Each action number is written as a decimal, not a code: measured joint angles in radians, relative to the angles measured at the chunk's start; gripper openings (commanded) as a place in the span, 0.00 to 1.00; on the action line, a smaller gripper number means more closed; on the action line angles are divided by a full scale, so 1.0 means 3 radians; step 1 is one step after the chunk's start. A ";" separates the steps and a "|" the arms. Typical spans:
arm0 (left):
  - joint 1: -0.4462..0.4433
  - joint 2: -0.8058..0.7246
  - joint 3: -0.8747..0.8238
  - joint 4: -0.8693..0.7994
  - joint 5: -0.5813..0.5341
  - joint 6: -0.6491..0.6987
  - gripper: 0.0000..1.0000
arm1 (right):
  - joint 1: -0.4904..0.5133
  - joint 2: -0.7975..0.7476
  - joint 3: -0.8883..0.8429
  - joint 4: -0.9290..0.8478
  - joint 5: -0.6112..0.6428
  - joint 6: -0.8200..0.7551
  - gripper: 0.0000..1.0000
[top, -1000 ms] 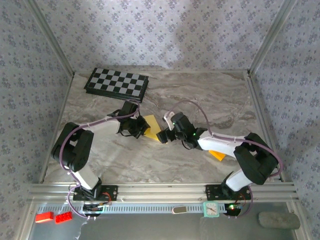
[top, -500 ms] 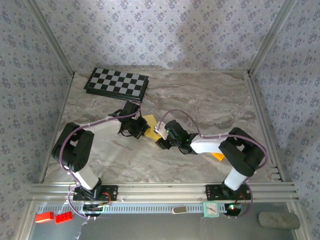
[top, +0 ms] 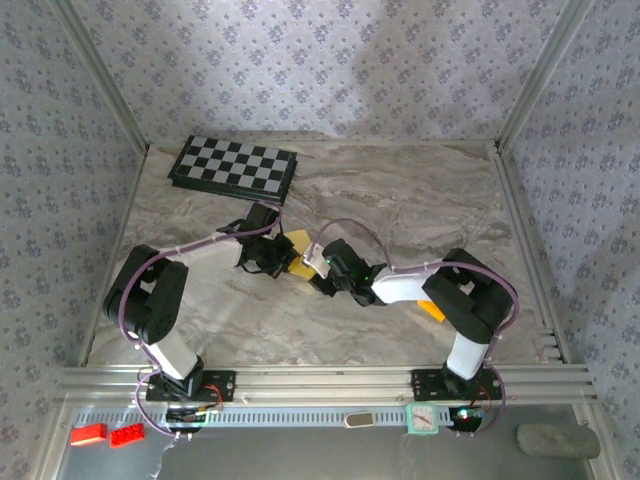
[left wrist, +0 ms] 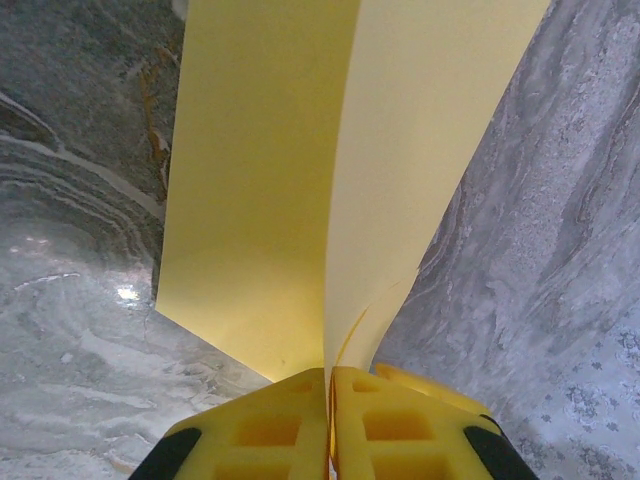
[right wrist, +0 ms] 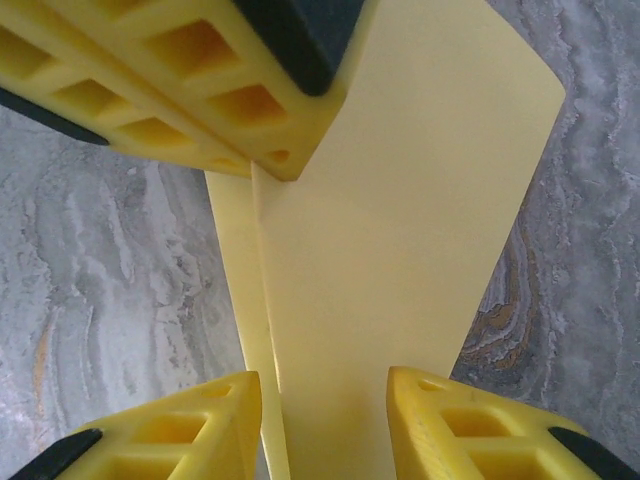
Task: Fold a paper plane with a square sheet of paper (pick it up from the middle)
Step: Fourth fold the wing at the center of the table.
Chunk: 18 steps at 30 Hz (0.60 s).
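The left claw (left wrist: 330, 378) is pinched shut on the creased edge of the square sheet of paper (left wrist: 260, 170), which sits mid-surface (left wrist: 80, 260) between the two arms. The right claw (right wrist: 325, 390) is part open, astride the sheet. It should close squarely along the crease, without tugging against the left grip.

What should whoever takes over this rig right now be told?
Left pincer: shut on the yellow paper sheet, pinching it at its fold, mid-table between the arms.
Right pincer: open, one finger on either side of the same sheet, not clamped.
Done: sheet picked up and bent into two panels along a centre fold.
Left: all further folds; no finished plane is visible.
An orange-yellow block lies under the right arm, and a checkerboard sits at the far left of the marble table.
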 measured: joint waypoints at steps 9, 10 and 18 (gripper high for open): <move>0.0000 0.0000 0.0000 -0.0001 0.0000 0.0000 0.10 | 0.0000 0.0033 0.0009 -0.0003 0.0000 -0.0018 0.33; 0.0000 0.0000 0.0000 0.0000 0.0000 0.0000 0.10 | 0.0000 0.0034 0.0009 -0.0003 0.0001 -0.0019 0.33; 0.0000 0.0000 0.0000 -0.0001 0.0000 0.0000 0.12 | 0.0000 0.0045 0.0010 -0.0004 0.0050 -0.0027 0.27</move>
